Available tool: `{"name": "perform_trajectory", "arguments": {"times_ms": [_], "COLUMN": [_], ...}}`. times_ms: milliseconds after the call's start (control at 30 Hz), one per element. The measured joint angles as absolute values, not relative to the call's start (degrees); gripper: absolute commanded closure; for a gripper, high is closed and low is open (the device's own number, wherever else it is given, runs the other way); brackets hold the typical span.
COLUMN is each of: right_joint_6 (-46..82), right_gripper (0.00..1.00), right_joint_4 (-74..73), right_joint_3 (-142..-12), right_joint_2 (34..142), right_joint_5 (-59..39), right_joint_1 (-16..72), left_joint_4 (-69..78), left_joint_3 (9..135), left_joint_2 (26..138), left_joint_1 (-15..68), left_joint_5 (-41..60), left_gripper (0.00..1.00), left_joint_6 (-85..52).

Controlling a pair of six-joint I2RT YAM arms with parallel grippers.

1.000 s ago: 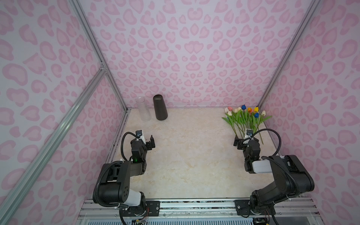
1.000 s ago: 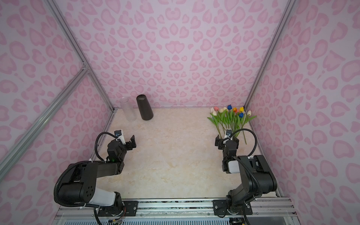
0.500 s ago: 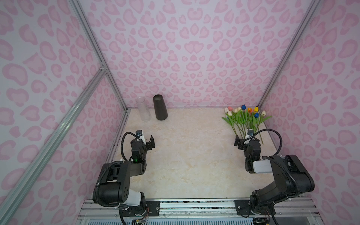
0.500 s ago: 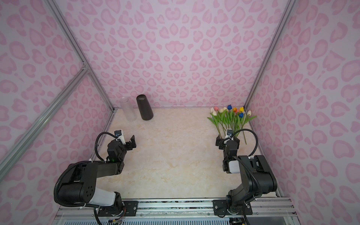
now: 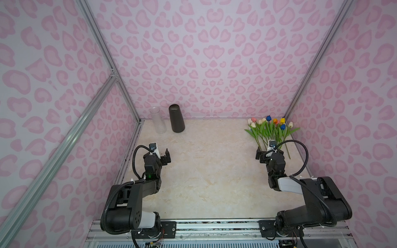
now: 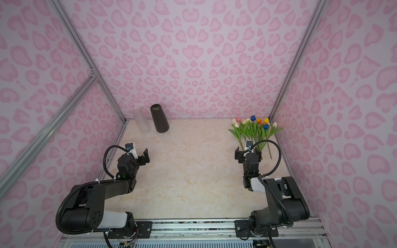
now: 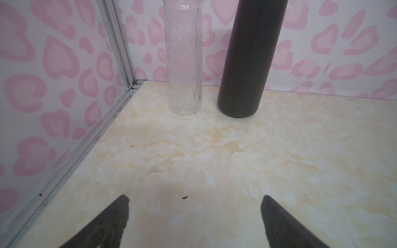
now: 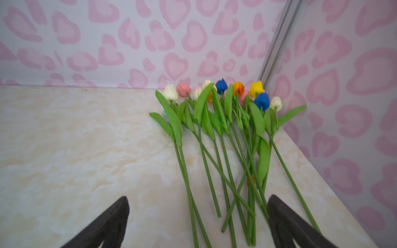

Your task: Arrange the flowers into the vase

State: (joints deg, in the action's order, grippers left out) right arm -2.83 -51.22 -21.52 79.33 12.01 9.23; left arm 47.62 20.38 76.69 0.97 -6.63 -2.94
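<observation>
Multicoloured artificial tulip flowers (image 8: 225,128): loose bunch lying flat in the far right corner of the cream marbled tabletop (image 5: 214,171); white, cream, pink, yellow, orange and blue heads toward the back edge, thin green stems crossing.
Clear ribbed glass cylinder vase (image 7: 184,64): upright near the far left corner, closest to the left edge.
Matte black cylinder vase (image 7: 247,64): upright just beside the glass one, well apart from the flowers.
Left pincer (image 7: 194,196): spread wide, gripping nothing, over bare tabletop by the left edge, facing both vases.
Right pincer (image 8: 198,197): spread wide, gripping nothing, at the stem ends; contact not discernible.
</observation>
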Motion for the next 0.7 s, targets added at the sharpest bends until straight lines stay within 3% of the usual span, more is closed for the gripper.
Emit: {"name": "perform_trajectory", "arguments": {"times_ms": [167, 233, 500, 700], "right_joint_6": [-2.8, -2.3, -0.8, -2.1], "right_gripper": [0.01, 0.02, 0.03, 0.03], "right_joint_4": [-39.2, -37.6, -37.7, -37.0], "right_joint_3": [-27.5, -29.3, -30.7, -30.7], "right_joint_2": [62.1, 58.9, 61.9, 58.8], "right_joint_5": [11.9, 9.0, -0.1, -1.7], "right_joint_1": [12.4, 12.5, 14.2, 16.8], "left_joint_4": [32.9, 29.1, 6.5, -5.5], "left_joint_3": [30.0, 36.6, 73.9, 99.0], "left_joint_2": [58.4, 57.3, 82.2, 104.4], "left_joint_1": [6.0, 7.2, 7.5, 7.5], "left_joint_5": [-8.3, -5.9, 1.5, 5.5], "left_gripper": [0.03, 0.03, 0.03, 0.03], "left_joint_6": [-4.7, -5.0, -4.9, -4.9]}}
